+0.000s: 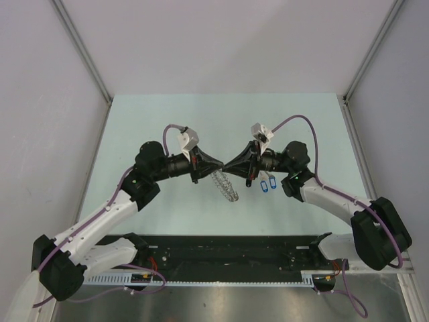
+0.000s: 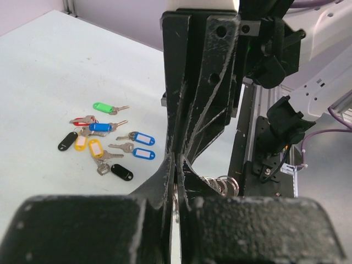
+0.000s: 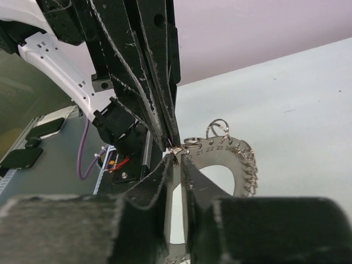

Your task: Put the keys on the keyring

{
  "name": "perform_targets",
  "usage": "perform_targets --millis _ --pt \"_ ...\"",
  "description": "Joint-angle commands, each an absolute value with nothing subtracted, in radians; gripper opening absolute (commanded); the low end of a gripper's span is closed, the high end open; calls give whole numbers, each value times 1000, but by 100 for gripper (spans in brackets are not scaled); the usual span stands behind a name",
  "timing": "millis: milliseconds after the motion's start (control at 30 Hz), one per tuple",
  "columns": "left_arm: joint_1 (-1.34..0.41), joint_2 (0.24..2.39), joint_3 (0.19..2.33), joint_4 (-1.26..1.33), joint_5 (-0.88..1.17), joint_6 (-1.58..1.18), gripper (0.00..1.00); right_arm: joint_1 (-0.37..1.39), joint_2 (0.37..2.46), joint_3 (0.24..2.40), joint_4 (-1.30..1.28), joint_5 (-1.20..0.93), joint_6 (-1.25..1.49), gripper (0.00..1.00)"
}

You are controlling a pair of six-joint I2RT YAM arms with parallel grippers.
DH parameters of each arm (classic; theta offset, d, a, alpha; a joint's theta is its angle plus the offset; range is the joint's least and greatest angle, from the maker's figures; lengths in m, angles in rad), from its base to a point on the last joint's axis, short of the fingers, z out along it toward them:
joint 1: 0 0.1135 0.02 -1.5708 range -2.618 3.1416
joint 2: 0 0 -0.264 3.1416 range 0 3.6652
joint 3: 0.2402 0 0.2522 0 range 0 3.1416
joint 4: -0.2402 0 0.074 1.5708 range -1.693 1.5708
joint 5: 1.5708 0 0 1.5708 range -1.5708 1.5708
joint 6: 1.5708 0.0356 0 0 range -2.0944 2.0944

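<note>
**Top view.** The two arms reach inward and meet tip to tip above the middle of the pale surface point(image 1: 167, 114). The left fingers point(image 1: 220, 164) and the right fingers point(image 1: 233, 164) touch or nearly touch. The keyring point(image 1: 226, 186) hangs tilted just below that meeting point, off the surface. Of the keys point(image 1: 266, 182), two with blue tags show on the surface just beside the right wrist.

**Left wrist view.** The left fingers point(image 2: 175, 168) are pressed together with no gap. The right fingers point(image 2: 177, 146) come down from above to the same point. A few small wire loops of the keyring point(image 2: 223, 184) show just right of the tips. The keys point(image 2: 104, 140) lie in a loose cluster on the surface point(image 2: 44, 66), well apart from the ring, with green, red, blue, yellow and black tags.

**Right wrist view.** The left fingers point(image 3: 171, 135) pinch the rim of the keyring point(image 3: 234, 159). It is a flat numbered disc with a wide hole and wire loops along its edge, held above the surface point(image 3: 297, 110). The right fingers point(image 3: 168, 168) stand narrow, with a thin slit between them, just beneath the left tips. Whether they grip the ring cannot be told.
</note>
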State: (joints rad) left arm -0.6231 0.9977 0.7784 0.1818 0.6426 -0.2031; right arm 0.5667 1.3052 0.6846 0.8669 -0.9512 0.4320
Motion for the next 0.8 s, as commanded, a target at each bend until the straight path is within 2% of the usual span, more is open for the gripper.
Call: perform_targets --millis 0,33,100,167,200,267,300,367,567,733,767 --pt "-637 983 792 264 667 -227 5 578 1313 699 928 -983 436 7" --pt "-640 982 793 261 664 -227 5 577 1313 699 927 -983 433 0" --pt "-638 980 795 250 657 -226 7 577 1304 699 917 -983 423 0" --pt "-638 970 807 197 641 -204 19 575 1296 698 891 -980 408 0" --pt "-638 965 814 166 634 -195 32 575 1283 699 881 -977 399 0" --pt "-640 953 847 59 588 -149 43 572 1273 698 836 -965 370 0" --pt "-640 937 857 22 568 -134 52 571 1261 699 822 -962 359 0" --pt "-638 924 889 -88 520 -98 58 569 1247 701 784 -948 333 0" --pt "-638 881 911 -235 532 -55 64 566 1195 722 632 -910 244 0" --pt "-638 868 867 -227 604 -63 57 566 1163 741 539 -896 199 0" --pt "-638 870 852 -218 636 -64 53 566 1161 741 532 -894 192 0"
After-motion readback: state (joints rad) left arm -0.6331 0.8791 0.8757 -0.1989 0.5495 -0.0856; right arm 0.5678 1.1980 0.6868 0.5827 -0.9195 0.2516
